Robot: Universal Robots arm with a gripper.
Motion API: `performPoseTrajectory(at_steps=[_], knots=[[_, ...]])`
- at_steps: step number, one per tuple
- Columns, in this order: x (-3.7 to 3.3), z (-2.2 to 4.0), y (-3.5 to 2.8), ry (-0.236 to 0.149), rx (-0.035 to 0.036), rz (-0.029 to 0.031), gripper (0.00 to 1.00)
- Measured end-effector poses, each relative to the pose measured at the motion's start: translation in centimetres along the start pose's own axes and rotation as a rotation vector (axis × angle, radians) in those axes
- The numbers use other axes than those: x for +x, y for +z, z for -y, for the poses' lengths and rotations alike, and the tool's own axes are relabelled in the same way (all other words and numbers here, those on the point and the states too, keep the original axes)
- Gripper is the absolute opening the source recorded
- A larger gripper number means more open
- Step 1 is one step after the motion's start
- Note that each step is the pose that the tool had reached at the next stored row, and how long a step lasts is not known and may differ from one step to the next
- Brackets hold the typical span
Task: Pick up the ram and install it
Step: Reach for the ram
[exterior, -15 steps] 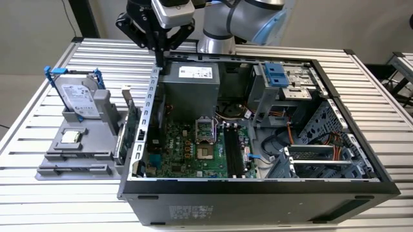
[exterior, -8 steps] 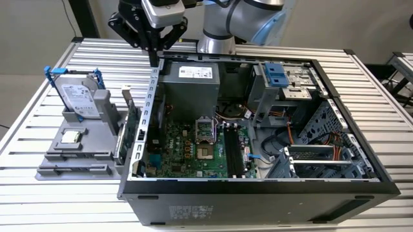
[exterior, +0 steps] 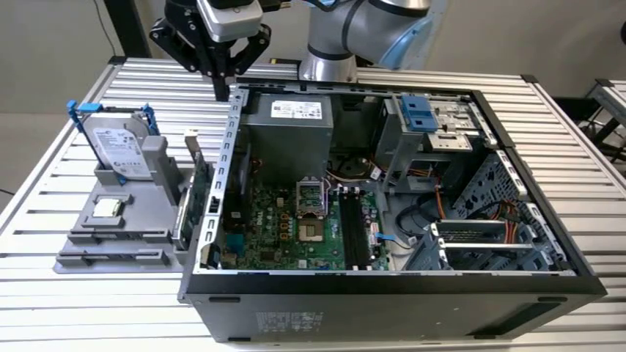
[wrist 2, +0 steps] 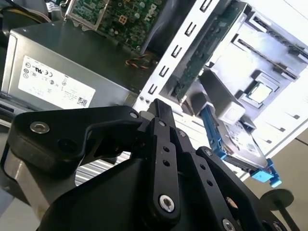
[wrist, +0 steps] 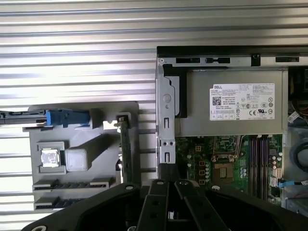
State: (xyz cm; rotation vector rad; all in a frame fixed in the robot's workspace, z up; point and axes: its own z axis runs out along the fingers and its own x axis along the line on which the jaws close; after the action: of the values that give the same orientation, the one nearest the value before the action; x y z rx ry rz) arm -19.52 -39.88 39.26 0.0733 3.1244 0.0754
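Gripper (exterior: pixel 224 94): upper left of exterior view, fingers pressed together, empty, just above case wall (exterior: pixel 234 125) corner. Ram (wrist: pixel 72 184): flat in gray holder (exterior: pixel 73 260), lower left, well apart. Bare slatted table (exterior: pixel 146 81) beside gripper.

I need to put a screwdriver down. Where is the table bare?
The table is bare between the gray holder and its near edge, and behind the holder up to the far edge. Crowded: the holder itself and the open computer case, whose far corner the gripper hangs over.
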Motion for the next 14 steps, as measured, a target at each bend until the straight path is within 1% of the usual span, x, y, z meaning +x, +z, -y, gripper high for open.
performPoseTrajectory(at_steps=[1, 4, 9, 14], knots=[[0.15, 0.01, 0.00, -0.001, 0.0001, -0.0012, 0.00], [0.61, 0.03, -0.01, -0.009, -0.0001, -0.0016, 0.00], [1.06, 0.05, -0.02, -0.032, -0.0004, -0.0028, 0.00], [1.82, 0.08, -0.03, -0.045, -0.0006, -0.0034, 0.00]])
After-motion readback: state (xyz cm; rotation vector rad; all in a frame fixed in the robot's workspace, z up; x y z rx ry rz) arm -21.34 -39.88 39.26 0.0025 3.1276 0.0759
